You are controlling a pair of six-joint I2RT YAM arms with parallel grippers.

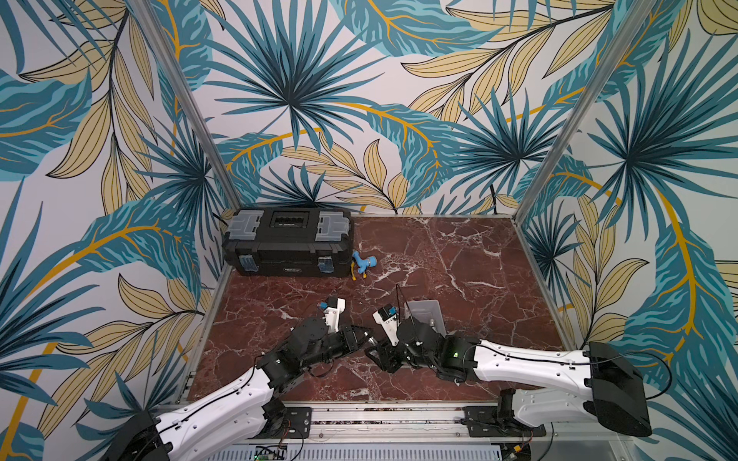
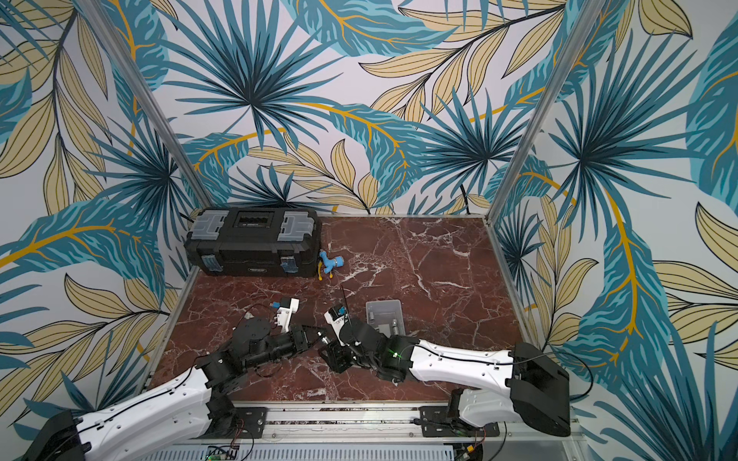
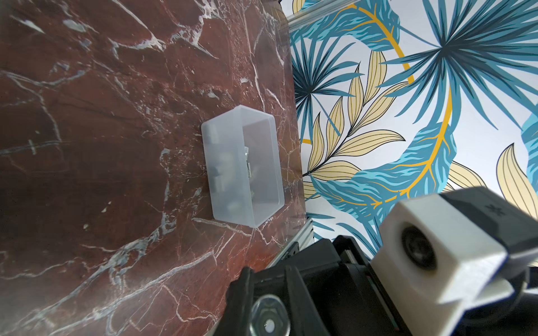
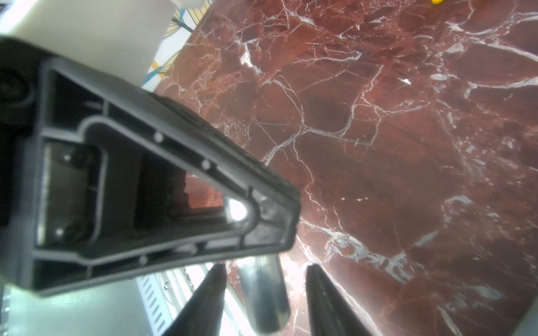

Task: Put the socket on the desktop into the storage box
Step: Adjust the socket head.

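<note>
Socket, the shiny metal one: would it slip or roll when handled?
The socket looks smooth, polished metal, so probably slippery and heavy for its size. Its round cylinder shape would likely roll on the flat desktop.

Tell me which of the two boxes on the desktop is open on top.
The small pale grey plastic bin: it has no lid. The large black toolbox at the back is closed.
</note>
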